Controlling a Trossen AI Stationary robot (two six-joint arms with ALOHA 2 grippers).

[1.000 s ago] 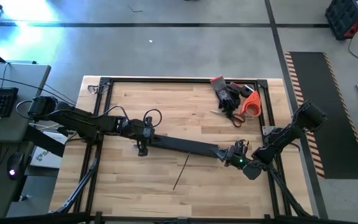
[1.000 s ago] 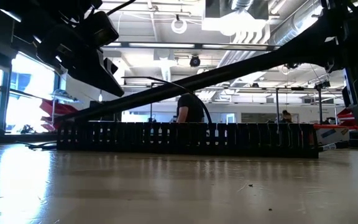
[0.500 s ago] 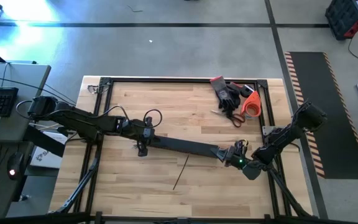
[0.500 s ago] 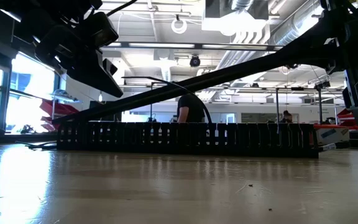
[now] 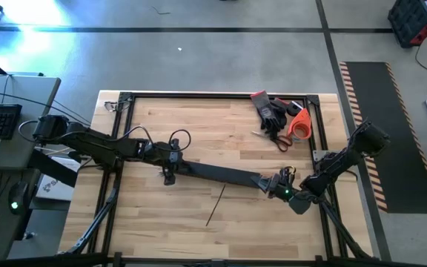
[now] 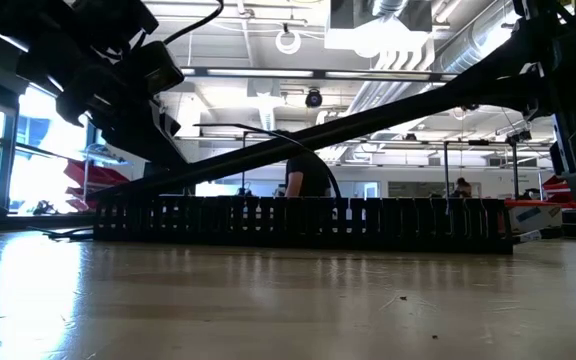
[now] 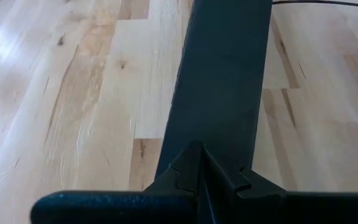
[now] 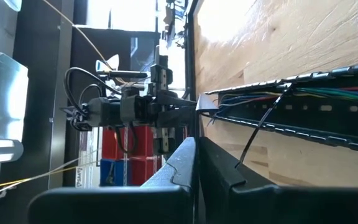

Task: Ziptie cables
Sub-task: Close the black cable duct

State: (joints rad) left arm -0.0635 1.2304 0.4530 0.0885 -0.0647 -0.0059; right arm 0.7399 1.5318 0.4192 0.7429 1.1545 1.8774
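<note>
High view first: your left gripper (image 5: 170, 167) and right gripper (image 5: 276, 184) each sit at one end of the flat black strip (image 5: 221, 175), slanting across the table (image 5: 199, 119); keep both ends level and move together. Low view shows the strip raised above the slotted duct (image 6: 303, 222). Left wrist view: jaws clenched on the strip's end. Right wrist view: fingers pinched shut, the coloured cables (image 8: 328, 94) lying inside the duct beyond; what they pinch I cannot tell.

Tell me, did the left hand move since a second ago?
Yes, a little. In the low view the left hand has shifted down towards the black slotted duct, which stayed put.
</note>
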